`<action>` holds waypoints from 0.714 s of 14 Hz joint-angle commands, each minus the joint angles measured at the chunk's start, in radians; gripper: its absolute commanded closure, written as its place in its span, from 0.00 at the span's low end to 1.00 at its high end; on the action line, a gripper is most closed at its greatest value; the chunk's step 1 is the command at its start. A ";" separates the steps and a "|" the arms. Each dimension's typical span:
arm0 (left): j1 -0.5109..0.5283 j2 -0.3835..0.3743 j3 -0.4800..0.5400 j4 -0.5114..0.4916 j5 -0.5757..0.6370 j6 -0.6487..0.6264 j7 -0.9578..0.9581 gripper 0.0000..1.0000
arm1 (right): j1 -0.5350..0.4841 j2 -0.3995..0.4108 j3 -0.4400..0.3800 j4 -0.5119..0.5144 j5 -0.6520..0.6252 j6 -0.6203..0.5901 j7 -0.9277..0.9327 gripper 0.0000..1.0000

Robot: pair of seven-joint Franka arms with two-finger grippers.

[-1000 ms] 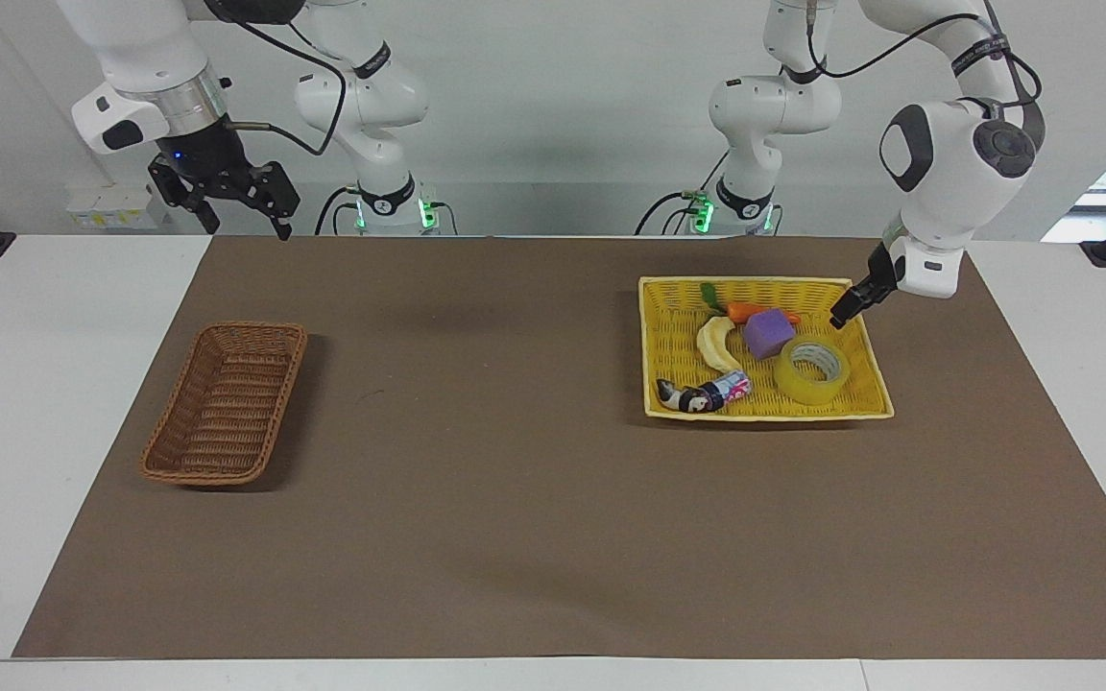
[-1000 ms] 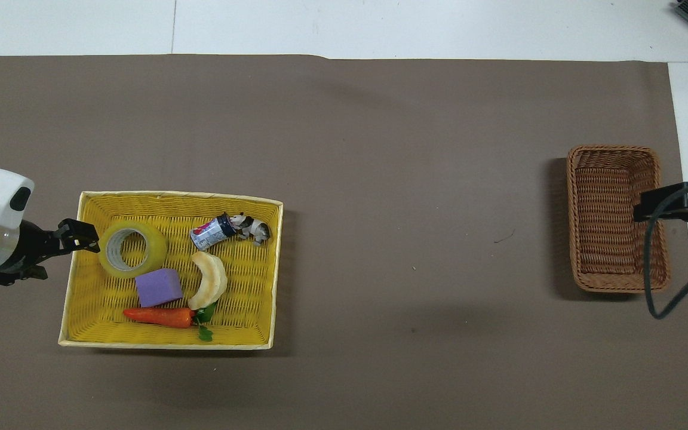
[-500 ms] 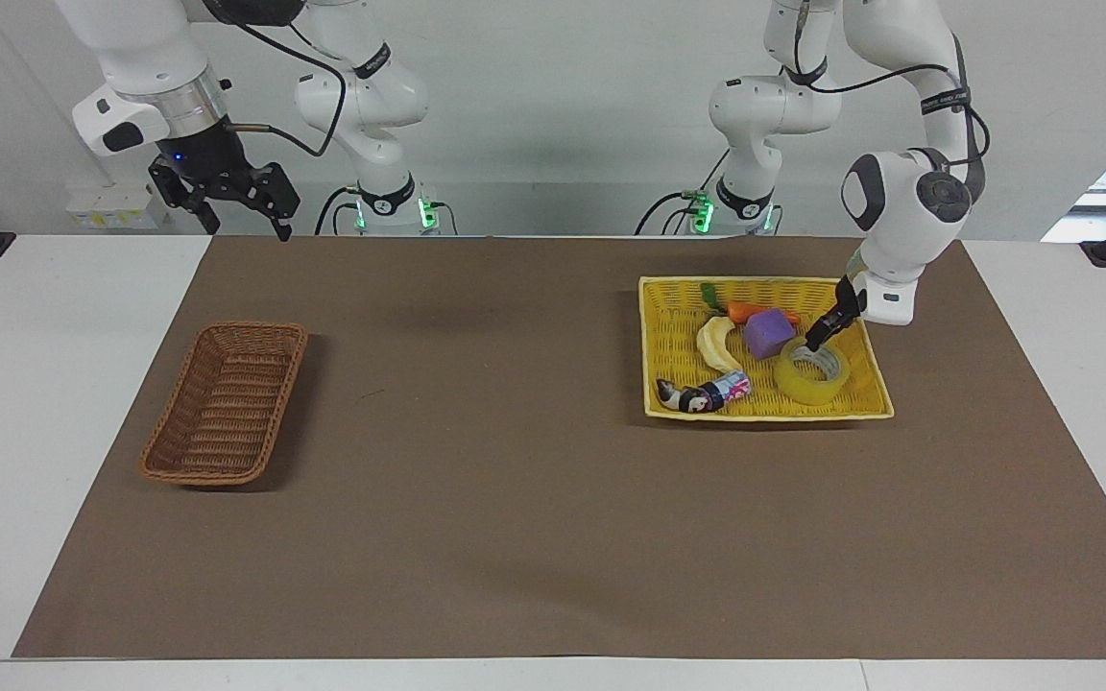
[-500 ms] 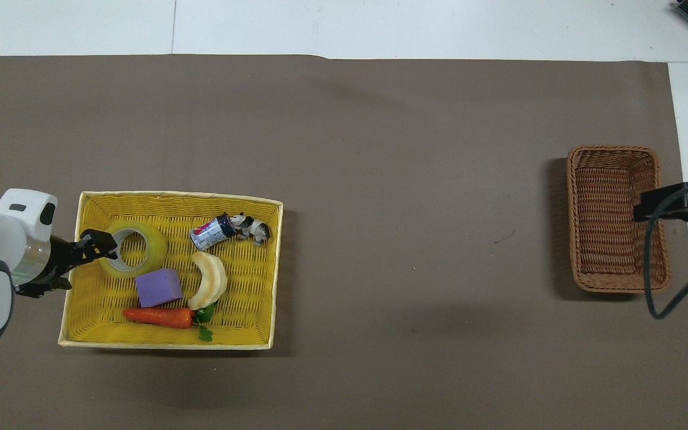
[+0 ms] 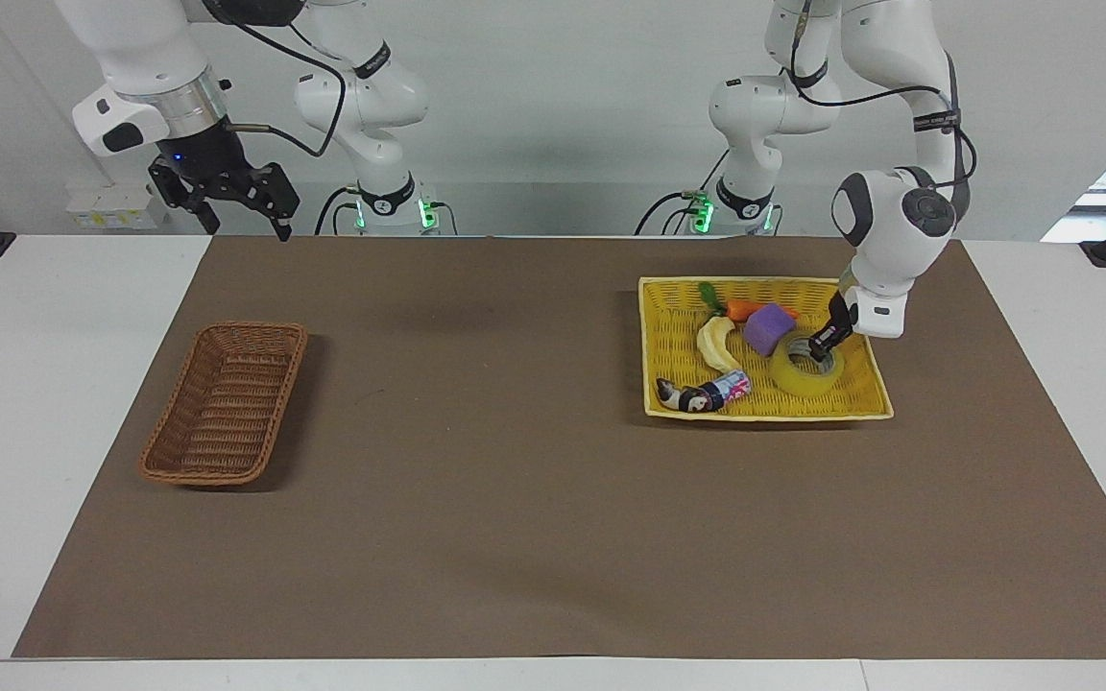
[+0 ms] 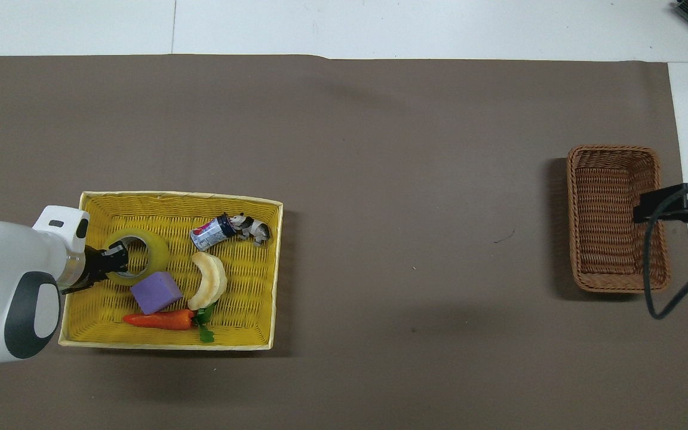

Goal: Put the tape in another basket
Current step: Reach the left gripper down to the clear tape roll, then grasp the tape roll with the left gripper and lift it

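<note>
The tape (image 5: 800, 383) (image 6: 157, 253) lies flat in the yellow basket (image 5: 764, 412) (image 6: 171, 197), at the end toward the left arm. My left gripper (image 5: 821, 346) (image 6: 117, 257) is low on the tape, closed on it, its tips at the roll's rim and core hole. The brown wicker basket (image 5: 256, 331) (image 6: 613, 151) stands empty toward the right arm's end of the table. My right gripper (image 5: 248, 219) (image 6: 642, 210) is open and empty; it waits high over the table's edge by that basket.
The yellow basket also holds a purple cube (image 5: 769, 328) (image 6: 154, 292) touching the tape, a banana (image 5: 714, 344) (image 6: 211, 280), a carrot (image 5: 745, 309) (image 6: 159, 319), a small can (image 5: 728, 388) (image 6: 209, 233) and a toy figure (image 5: 678, 395) (image 6: 253, 228). Brown mat covers the table.
My left gripper has come down from the yellow basket's edge onto the tape. The tape, the purple cube and the carrot have shifted slightly. The right arm has not moved.
</note>
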 commanded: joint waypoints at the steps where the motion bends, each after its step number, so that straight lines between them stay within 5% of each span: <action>1: -0.010 0.028 0.007 0.068 0.012 -0.063 0.017 1.00 | -0.012 -0.022 0.003 -0.024 0.020 -0.003 0.009 0.00; 10: 0.005 0.030 0.007 0.456 0.013 -0.439 0.248 1.00 | -0.001 -0.030 0.005 -0.037 0.018 -0.001 0.004 0.00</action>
